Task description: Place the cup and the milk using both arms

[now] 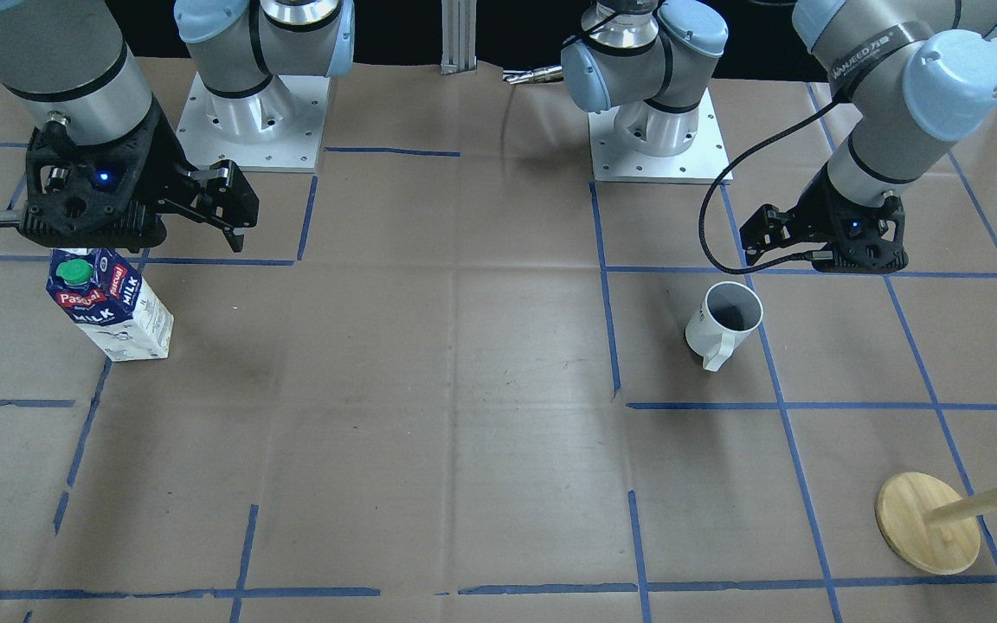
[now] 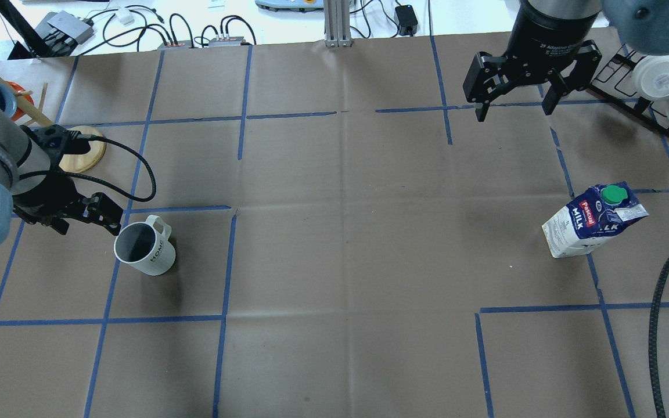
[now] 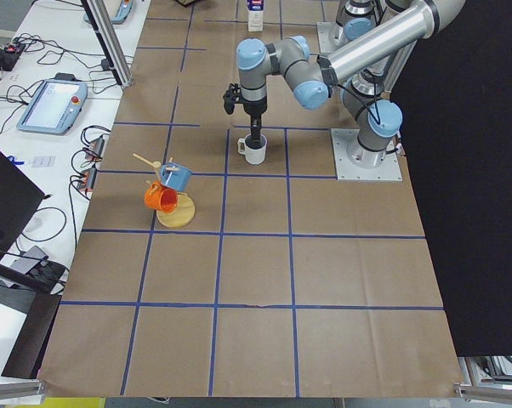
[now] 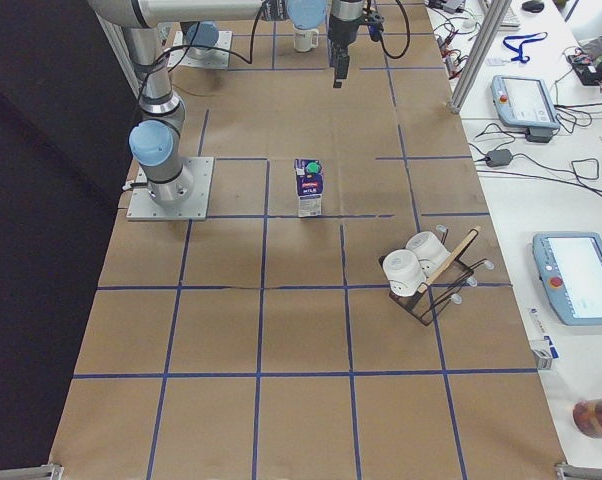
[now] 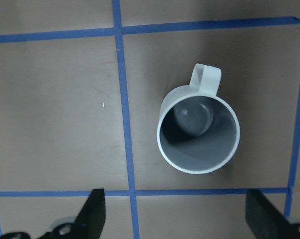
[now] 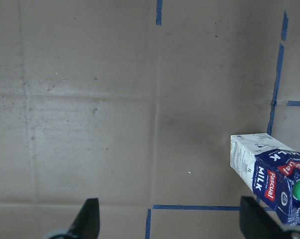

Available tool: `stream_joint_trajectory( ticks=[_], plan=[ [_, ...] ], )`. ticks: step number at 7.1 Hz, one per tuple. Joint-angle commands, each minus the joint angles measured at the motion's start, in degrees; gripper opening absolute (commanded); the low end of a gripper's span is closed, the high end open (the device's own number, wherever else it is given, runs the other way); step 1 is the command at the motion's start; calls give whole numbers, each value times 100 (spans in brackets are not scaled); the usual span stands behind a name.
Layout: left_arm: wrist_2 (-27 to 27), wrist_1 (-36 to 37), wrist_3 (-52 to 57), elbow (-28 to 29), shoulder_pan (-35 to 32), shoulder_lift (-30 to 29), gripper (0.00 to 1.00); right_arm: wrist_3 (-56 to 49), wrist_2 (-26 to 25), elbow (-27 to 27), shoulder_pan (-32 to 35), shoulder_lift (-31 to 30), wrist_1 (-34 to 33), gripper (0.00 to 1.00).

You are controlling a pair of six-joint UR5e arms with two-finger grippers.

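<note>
- Cup (image 2: 144, 251) stands upright on the worktop (image 2: 346, 232), on the robot's left side. Mouth up, handle turned to the far side. Nothing touches it.
- Left pincer (image 5: 176, 215) is spread wide and empty, hovering well above the cup's rim, off to one side. In the wrist view the cup sits ahead of the finger line, not between the fingers.
- Milk (image 2: 594, 220) stands upright on the robot's right side, green cap up, body square to the blue tape grid.
- Right pincer (image 2: 513, 109) is spread and empty, farther out than the carton and well apart from it. Its wrist view catches the carton only at the lower right corner.
- Judgement: the left arm is in approach, the right holds still, and neither grasp has begun.
- Risk, cup: with this offset, a straight descent could land a finger on the rim or outer wall and tip or shove the cup. One finger has to clear the rim to the inside.
- Risk, cable (image 2: 147, 174): the black loop hangs near the cup and could brush it as the wrist moves.
- Risk, milk: the carton is tall and narrow, so a sideways nudge from one finger would topple it. Closing across its corners could twist it out, and a hard squeeze could dent the walls.
- Risk, both: if the arms carry inward together, their paths may crowd.
</note>
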Motion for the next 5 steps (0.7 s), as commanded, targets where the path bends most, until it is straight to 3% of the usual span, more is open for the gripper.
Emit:
stream_joint_trajectory(
  ticks=[1, 5],
  plan=[
    [-6, 380, -4, -139, 31, -423, 100, -2, 0, 0, 1, 0, 20, 100],
    [-225, 433, -110, -122, 39, -811, 100, 7, -18, 9, 18, 0, 46, 100]
  ],
)
